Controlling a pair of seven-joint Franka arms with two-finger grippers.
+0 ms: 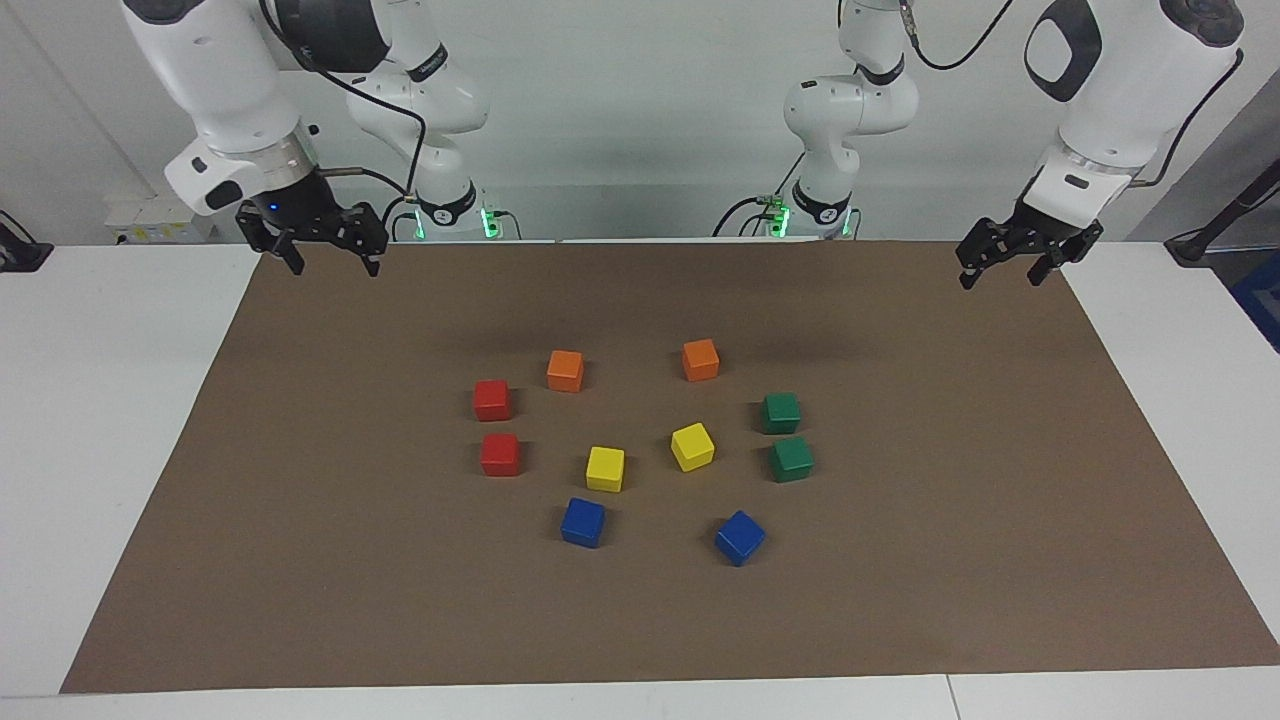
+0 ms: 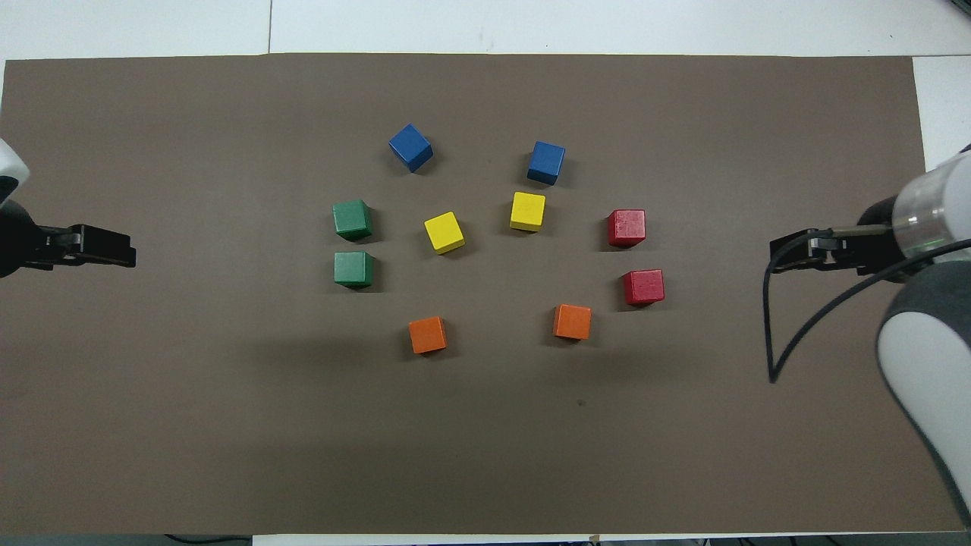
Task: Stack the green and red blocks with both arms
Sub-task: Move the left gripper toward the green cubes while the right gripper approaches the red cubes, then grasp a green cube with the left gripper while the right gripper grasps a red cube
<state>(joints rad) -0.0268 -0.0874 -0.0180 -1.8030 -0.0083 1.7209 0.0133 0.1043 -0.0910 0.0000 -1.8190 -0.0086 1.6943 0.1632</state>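
Both claws spread wide, holding nothing — right gripper (image 1: 325, 252) hangs nearest the red blocks (image 1: 492, 400), left gripper (image 1: 1012, 262) nearest the green blocks (image 1: 781, 412).

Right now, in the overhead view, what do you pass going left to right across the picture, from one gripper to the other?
left gripper → green blocks → yellow cubes → red blocks → right gripper
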